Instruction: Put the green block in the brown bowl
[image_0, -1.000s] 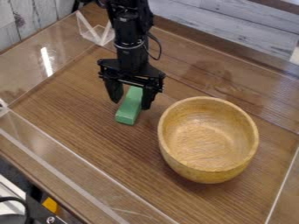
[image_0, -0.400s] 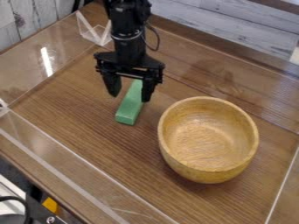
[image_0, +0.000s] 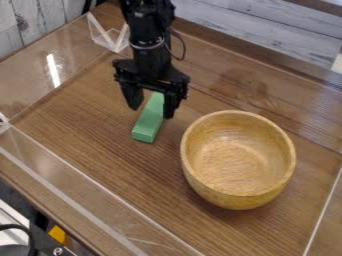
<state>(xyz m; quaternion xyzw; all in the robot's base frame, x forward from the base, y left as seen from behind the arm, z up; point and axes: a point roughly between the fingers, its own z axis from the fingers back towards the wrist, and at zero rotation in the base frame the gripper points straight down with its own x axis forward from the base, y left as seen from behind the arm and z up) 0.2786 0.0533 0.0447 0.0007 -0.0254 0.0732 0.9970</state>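
Nearest the camera, at the right of the wooden table (image_0: 80, 170), stands the brown bowl (image_0: 238, 158), a thick-walled turned piece with visible grain and nothing in it. It looks stable enough to take a dropped block without shifting, though that is a judgement from its bulk and not something shown.

Just to its left, a little farther back, the green block (image_0: 148, 123) lies flat on the table, its long axis running near to far, close to the bowl's rim but not touching it. It is a small plain matte bar and reads as rigid and light, most likely painted wood or plastic; it should neither deform nor slip much under rubber pads, and nothing about it seems fragile. The sensible hold is across its narrow width near the middle of its length, so it hangs level and does not pivot when lifted.

Above the block's far end hangs the gripper (image_0: 150, 97), pointing straight down, its dark fingers spread wide to either side of the bar and gripping nothing. Whether the fingertips touch the block cannot be told from this angle. A clear plastic wall (image_0: 40, 60) edges the table at the far left.
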